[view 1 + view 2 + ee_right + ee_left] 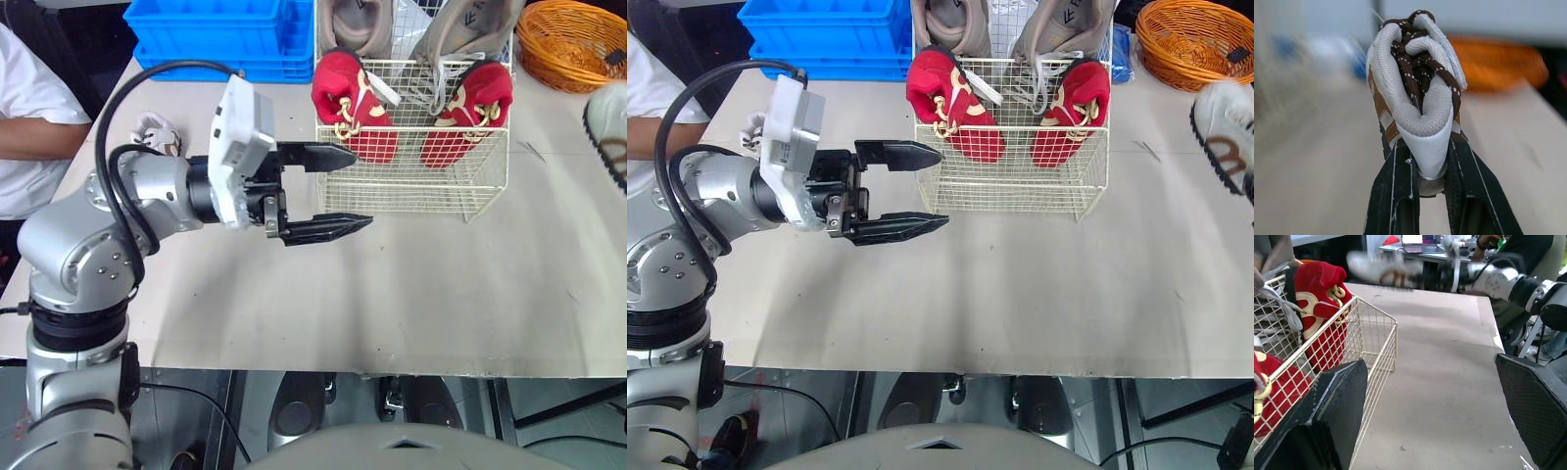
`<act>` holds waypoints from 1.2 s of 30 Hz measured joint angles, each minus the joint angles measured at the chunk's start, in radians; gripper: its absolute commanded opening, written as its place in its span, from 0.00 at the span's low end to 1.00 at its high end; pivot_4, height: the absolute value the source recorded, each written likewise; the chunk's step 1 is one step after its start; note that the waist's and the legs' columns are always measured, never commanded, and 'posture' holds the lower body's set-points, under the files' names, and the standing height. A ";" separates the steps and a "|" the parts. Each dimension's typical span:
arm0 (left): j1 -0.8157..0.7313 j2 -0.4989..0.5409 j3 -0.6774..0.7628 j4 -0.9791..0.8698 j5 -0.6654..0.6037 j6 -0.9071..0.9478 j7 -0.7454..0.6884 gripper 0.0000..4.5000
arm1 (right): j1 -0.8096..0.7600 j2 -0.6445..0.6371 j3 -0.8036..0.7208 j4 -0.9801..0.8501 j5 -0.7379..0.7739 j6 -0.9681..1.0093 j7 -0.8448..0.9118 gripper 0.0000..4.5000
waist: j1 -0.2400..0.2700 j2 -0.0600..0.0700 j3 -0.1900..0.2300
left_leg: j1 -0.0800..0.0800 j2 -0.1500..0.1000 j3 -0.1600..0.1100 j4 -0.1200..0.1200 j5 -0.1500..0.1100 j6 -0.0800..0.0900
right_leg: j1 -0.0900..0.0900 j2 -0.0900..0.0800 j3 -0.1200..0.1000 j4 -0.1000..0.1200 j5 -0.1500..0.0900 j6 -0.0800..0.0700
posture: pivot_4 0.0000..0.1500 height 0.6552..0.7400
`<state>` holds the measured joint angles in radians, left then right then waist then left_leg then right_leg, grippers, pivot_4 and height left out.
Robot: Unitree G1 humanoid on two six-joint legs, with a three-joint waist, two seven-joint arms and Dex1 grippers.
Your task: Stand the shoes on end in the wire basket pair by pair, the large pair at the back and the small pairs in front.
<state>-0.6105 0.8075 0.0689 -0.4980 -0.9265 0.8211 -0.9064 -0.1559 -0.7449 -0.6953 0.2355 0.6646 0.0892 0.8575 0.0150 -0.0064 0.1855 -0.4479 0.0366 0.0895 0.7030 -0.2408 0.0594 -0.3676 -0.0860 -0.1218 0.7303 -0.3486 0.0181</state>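
Observation:
The white wire basket [460,191] stands at the back of the table. Two large grey shoes [358,22] stand on end along its back, and two red shoes [353,103] stand in front of them. My left gripper [362,188] hovers open and empty just off the basket's front left corner. My right gripper [1422,152] is shut on a small white shoe with brown laces [1418,93], held in the air to the right of the basket [1225,132]. A second small white shoe [157,132] lies on the table behind my left arm.
A blue crate [220,34] sits at the back left and an orange wicker basket [573,44] at the back right. A person in a white shirt [29,117] sits at the table's left side. The table's front edge [392,372] runs below my left gripper.

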 measured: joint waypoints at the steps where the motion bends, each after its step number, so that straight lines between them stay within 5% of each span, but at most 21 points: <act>1: -0.001 0.004 0.000 0.013 0.004 -0.004 -0.011 1.00 | 0.016 0.000 -0.011 -0.066 0.035 0.015 0.012 0.00 | 0.000 0.000 0.000 | 0.000 0.000 0.000 0.000 0.000 0.000 | 0.000 0.000 0.000 0.000 0.000 0.000 | 1.00 0.36; 12: -0.061 0.072 0.013 0.161 0.072 -0.075 -0.164 1.00 | 0.100 -0.068 0.119 -0.607 0.256 0.238 0.123 0.00 | 0.003 0.000 0.000 | 0.000 0.000 -0.001 0.000 0.000 0.000 | 0.000 0.000 0.000 -0.001 0.000 0.000 | 1.00 0.36; 16: -0.078 0.071 0.043 0.175 0.032 -0.062 -0.194 1.00 | 0.091 -0.168 0.227 -0.615 0.147 0.202 0.255 0.00 | 0.001 0.000 0.000 | 0.000 0.000 -0.001 0.000 0.000 0.000 | 0.000 0.000 0.000 -0.001 0.000 0.000 | 1.00 0.36; 25: -0.049 0.053 -0.027 0.137 0.028 -0.041 -0.228 1.00 | -0.301 -0.164 0.575 -0.554 -0.152 -0.133 0.504 0.00 | -0.001 -0.001 0.003 | 0.000 0.000 -0.001 0.000 0.000 0.000 | 0.000 0.000 0.000 -0.002 0.000 0.000 | 1.00 0.36; 34: -0.094 0.047 -0.232 0.237 0.222 -0.111 -0.359 1.00 | -0.649 -0.049 0.806 -0.294 -0.409 -0.647 0.632 0.00 | 0.001 -0.003 0.004 | -0.004 0.000 -0.001 0.001 0.000 0.000 | -0.004 0.000 -0.001 -0.001 0.000 0.000 | 1.00 0.36; 36: -0.124 0.042 -0.268 0.280 0.277 -0.145 -0.395 0.89 | -0.676 -0.039 0.829 -0.245 -0.426 -0.748 0.644 0.00 | -0.001 -0.002 0.004 | -0.004 0.000 0.000 0.001 0.000 0.000 | -0.004 0.000 -0.001 -0.001 0.000 0.000 | 1.00 0.36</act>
<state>-0.7346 0.8495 -0.1987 -0.2181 -0.6491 0.6764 -1.3016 -0.8314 -0.7838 0.1338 -0.0091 0.2387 -0.6586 1.5015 0.0144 -0.0088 0.1899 -0.4523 0.0364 0.0892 0.7036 -0.2408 0.0595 -0.3715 -0.0858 -0.1232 0.7293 -0.3486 0.0181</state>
